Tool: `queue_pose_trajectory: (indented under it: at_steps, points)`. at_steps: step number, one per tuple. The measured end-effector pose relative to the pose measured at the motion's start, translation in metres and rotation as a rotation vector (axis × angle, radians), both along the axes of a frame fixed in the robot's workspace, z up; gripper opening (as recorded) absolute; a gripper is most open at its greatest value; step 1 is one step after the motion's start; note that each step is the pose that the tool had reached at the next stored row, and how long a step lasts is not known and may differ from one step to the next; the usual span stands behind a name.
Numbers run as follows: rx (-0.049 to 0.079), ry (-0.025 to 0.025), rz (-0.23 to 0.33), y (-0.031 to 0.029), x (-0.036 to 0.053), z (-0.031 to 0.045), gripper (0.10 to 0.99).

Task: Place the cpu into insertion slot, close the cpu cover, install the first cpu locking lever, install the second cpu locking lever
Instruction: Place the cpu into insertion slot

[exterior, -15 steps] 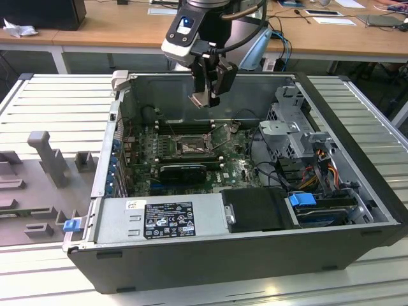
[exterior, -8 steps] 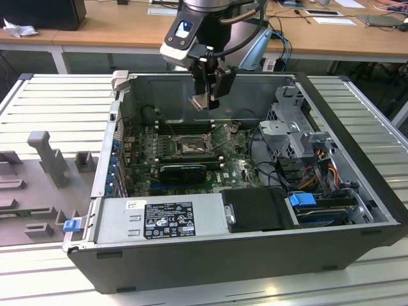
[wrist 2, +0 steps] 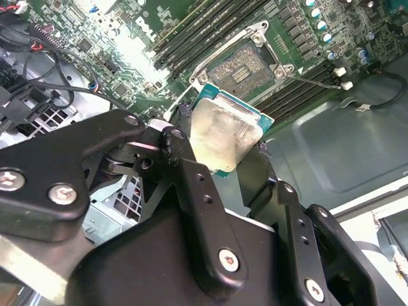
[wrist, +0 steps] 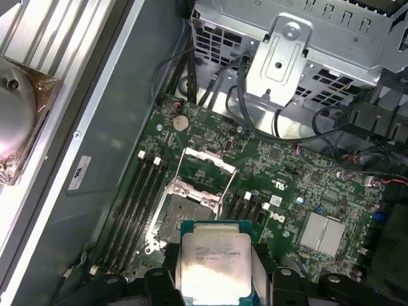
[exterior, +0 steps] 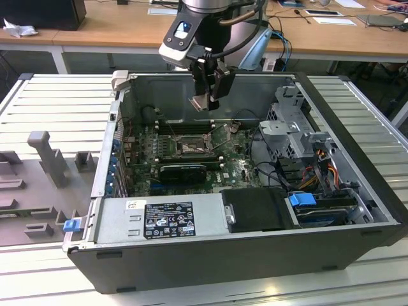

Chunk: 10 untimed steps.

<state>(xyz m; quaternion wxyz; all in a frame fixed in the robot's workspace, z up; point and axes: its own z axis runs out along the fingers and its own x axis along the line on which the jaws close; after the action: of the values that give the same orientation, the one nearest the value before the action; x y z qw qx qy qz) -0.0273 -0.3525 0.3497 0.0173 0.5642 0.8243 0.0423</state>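
My gripper (exterior: 203, 101) hangs above the open computer case, shut on the cpu (exterior: 199, 102), a thin silvery square plate with a green edge. In both wrist views the cpu (wrist 2: 224, 134) (wrist: 213, 261) sits clamped between the black fingers (wrist 2: 183, 131), well above the motherboard. The insertion slot (exterior: 191, 148) (wrist 2: 245, 67) (wrist: 180, 218) lies below it with its dark grey centre bare. The cpu cover (wrist: 205, 158), a silvery frame, is swung up and open at one side of the slot. A thin wire lever (wrist: 227, 185) stands raised beside the slot.
Long black memory slots (wrist: 137, 204) flank the socket. A metal drive cage (exterior: 293, 127) with cables stands toward the exterior view's right, and a silvery power supply box (exterior: 255, 210) sits at the case's near side. A grey fixture (exterior: 44, 153) rests on the table outside the case.
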Motion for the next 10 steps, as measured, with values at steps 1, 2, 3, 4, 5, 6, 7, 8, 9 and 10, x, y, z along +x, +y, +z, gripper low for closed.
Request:
queue_pose_trajectory:
  at_steps: [1, 2, 3, 4, 5, 6, 7, 8, 9, 10]
  points:
    - [0.000, 0.0000, -0.003, 0.0000, 0.0000, -0.0002, 0.529]
    - [0.000, 0.0000, -0.007, 0.0000, 0.0000, -0.0004, 0.529]
    - [0.000, 0.0000, -0.009, 0.0000, 0.0000, -0.0006, 0.529]
    - [0.000, 0.0000, -0.011, 0.0000, 0.0000, -0.0007, 0.529]
    - [0.000, 0.0000, -0.014, 0.0000, 0.0000, -0.0009, 0.529]
    - [0.000, -0.0001, -0.019, 0.0000, 0.0000, -0.0012, 0.529]
    - [0.000, 0.0000, -0.021, 0.0000, 0.0000, -0.0013, 0.529]
    - [0.000, 0.0000, -0.023, 0.0000, 0.0000, -0.0015, 0.529]
    - [0.000, -0.0001, -0.029, 0.0000, 0.0000, -0.0020, 0.529]
    - [0.000, 0.0000, -0.031, 0.0000, 0.0000, -0.0022, 0.529]
